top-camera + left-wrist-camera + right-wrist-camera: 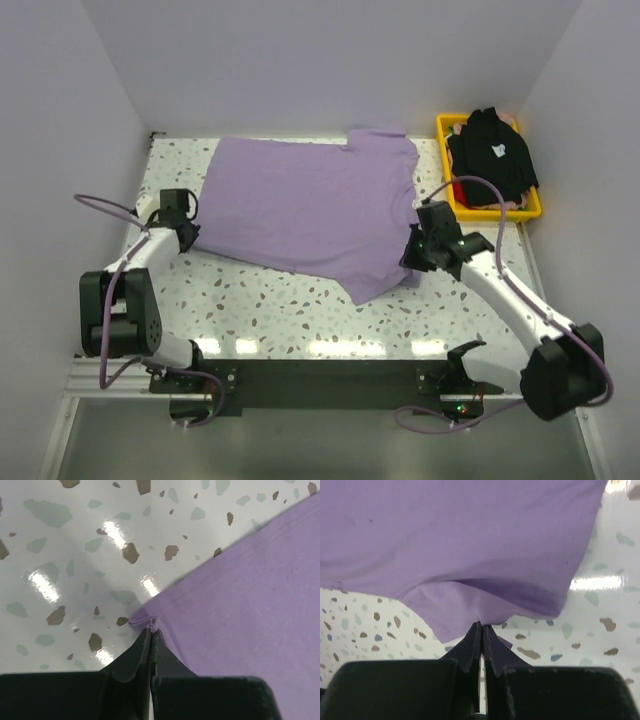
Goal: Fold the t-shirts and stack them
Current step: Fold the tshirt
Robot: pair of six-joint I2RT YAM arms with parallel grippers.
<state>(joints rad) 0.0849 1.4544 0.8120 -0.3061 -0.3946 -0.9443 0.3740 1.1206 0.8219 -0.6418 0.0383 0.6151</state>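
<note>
Soft, lightly creased cloth: the lavender t-shirt (310,215) lies spread across my speckled glossy table (260,310), centre toward 12 o'clock. My left end effector (151,631) is clenched on its hem corner at 9 o'clock; my right end effector (481,626) pinches a puckered edge at 3 o'clock. The black t-shirt (492,150) sits crumpled in the yellow basket (510,214) at 2 o'clock, its lower folds hidden.

Left arm (150,250) bent at the elbow, left gripper (151,632) pinched closed — right arm (500,290) stretched forward, right gripper (481,627) pinched closed
</note>
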